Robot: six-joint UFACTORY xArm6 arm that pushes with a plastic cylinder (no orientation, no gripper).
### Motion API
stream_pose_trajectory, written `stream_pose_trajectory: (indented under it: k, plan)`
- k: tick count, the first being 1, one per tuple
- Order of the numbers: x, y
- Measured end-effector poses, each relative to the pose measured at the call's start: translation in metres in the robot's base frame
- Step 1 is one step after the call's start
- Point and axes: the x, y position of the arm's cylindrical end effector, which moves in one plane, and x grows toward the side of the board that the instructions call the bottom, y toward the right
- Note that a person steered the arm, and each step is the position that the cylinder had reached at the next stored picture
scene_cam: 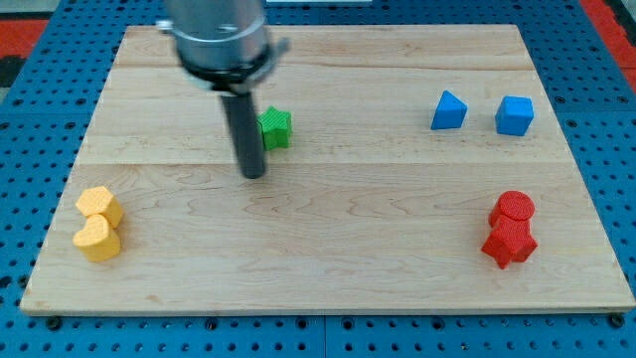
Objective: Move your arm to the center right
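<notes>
My tip [253,175] rests on the wooden board [328,259], left of the board's middle. A green star-shaped block [275,128] sits just above and to the right of the tip, partly hidden behind the rod. Two blue blocks lie at the upper right: a wedge-like one [448,110] and a cube-like one [515,115]. Two red blocks touch at the right: a round one [513,209] above a star-shaped one [510,243]. Two yellow blocks touch at the lower left: a hexagonal one [99,205] above a heart-shaped one [97,239].
The arm's grey metal body [219,40] hangs over the board's upper left part. Around the board lies a blue perforated table [616,179], with a red area at the view's top corners.
</notes>
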Motion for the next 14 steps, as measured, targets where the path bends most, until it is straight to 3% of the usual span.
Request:
stream_pose_trajectory:
  k: [1, 3, 10, 11, 14]
  plan:
    - [-0.042, 0.014]
    - [-0.018, 0.023]
    - [-0.003, 0.024]
    - [-0.005, 0.056]
    - [-0.011, 0.076]
